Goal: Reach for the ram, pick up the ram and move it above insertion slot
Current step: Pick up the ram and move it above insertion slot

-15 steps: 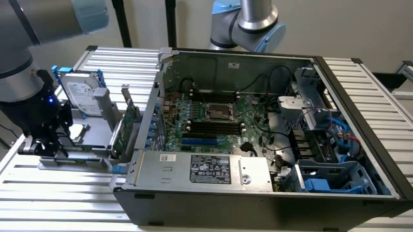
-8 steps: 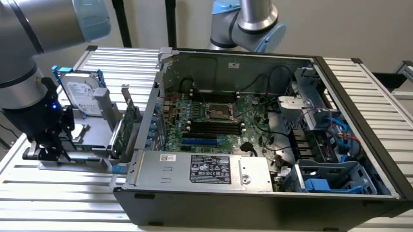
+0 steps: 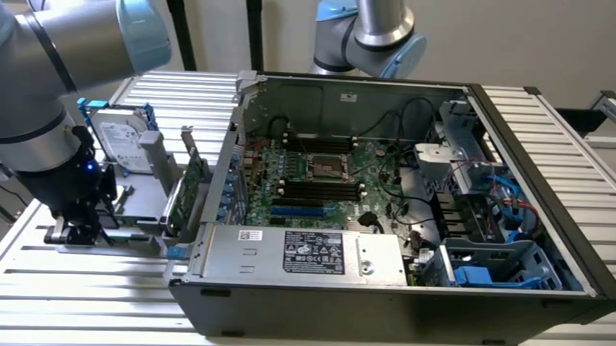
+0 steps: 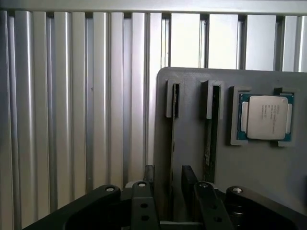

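Ram [image 4: 175,103] stands on edge in the grey holder [image 4: 249,167] on the surface [image 4: 72,120], near the CPU [image 4: 266,117]. Jaws are part open, straddling it, gripping nothing. On edge, seemingly, so both faces are reachable.

Exterior camera looks steeply down into the open computer case [image 3: 385,180] from nearby; wrist camera stares close past the end effector [image 4: 168,175] (both catch the grey tray [image 4: 268,167], slatted desk [image 4: 72,96]).
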Robot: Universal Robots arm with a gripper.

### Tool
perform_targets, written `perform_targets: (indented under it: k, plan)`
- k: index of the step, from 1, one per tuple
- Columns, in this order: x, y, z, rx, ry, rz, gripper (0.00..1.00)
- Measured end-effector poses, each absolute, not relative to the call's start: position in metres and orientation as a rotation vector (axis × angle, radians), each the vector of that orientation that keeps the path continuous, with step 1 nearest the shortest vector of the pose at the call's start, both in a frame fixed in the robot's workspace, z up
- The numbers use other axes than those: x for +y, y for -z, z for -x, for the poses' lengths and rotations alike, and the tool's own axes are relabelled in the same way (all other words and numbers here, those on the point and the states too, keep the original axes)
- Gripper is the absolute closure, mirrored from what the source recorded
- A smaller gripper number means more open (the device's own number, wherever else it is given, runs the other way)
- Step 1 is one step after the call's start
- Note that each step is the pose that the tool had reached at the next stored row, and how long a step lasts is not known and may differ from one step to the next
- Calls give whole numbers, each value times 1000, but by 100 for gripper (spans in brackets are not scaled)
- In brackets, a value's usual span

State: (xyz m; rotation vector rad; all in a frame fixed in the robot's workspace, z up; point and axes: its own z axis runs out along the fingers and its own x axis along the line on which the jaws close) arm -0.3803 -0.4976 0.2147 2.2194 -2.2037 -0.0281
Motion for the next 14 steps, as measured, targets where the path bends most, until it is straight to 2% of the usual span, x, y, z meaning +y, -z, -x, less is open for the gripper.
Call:
perform_targets:
  k: [14]
  plan:
    - [-491, -198, 384, -2198, 34, -2219, 64]
